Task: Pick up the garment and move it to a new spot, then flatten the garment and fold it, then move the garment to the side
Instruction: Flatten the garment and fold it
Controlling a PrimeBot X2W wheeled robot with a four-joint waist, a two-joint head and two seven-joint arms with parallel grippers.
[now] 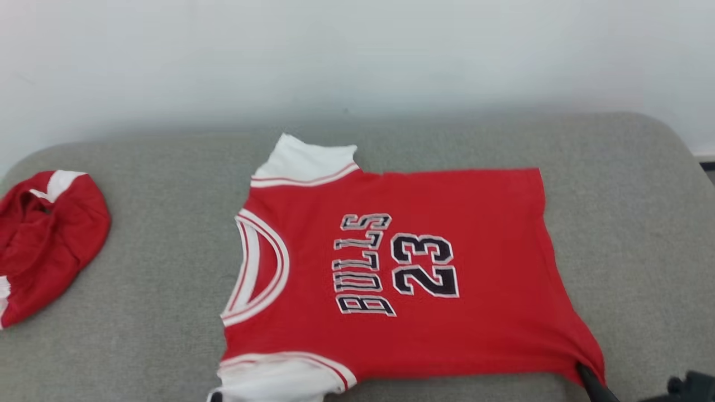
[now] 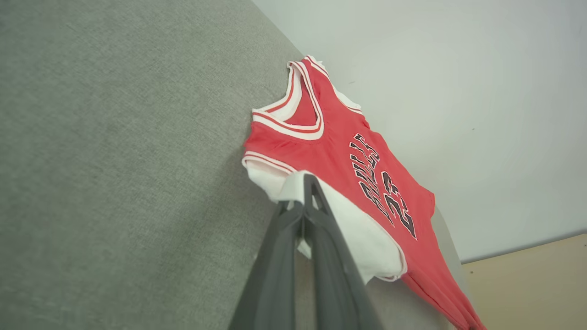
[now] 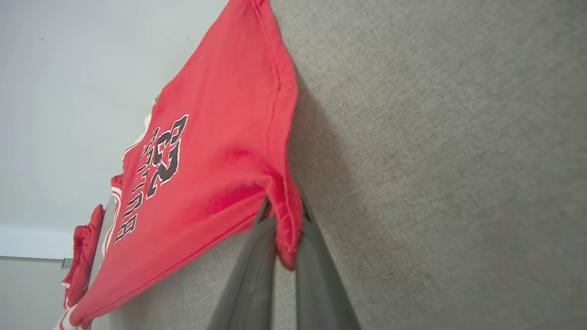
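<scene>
The garment [image 1: 480, 223], a red jersey with white sleeves and "BULLS 23" on the chest, lies spread out print-up on the grey cushion [image 1: 139, 290], in front of a pale wall [image 1: 335, 56].

From the head view you get the whole layout. The jersey sits about mid-cushion, and a second red garment [image 1: 50, 234] is bunched up well apart from it at the robot's far left. That view crops the near edge, so the grips are hard to read there. Just a dark finger shows at the jersey's near right corner.

The wrist views fill that in. The left gripper [image 2: 302, 195] has its jaws closed on the white near sleeve, with cloth draped over one finger. The right gripper [image 3: 284, 220] is pinched on the near hem corner, the red fabric gathered between its fingers and drawn out to a point. The left wrist view also catches a strip of tan floor [image 2: 527, 284] past the cushion's end.

The jersey's long axis runs side to side across the robot's front. The neck opening points to its left and the hem to its right. The lettering is turned sideways, with its tops toward the neck.
</scene>
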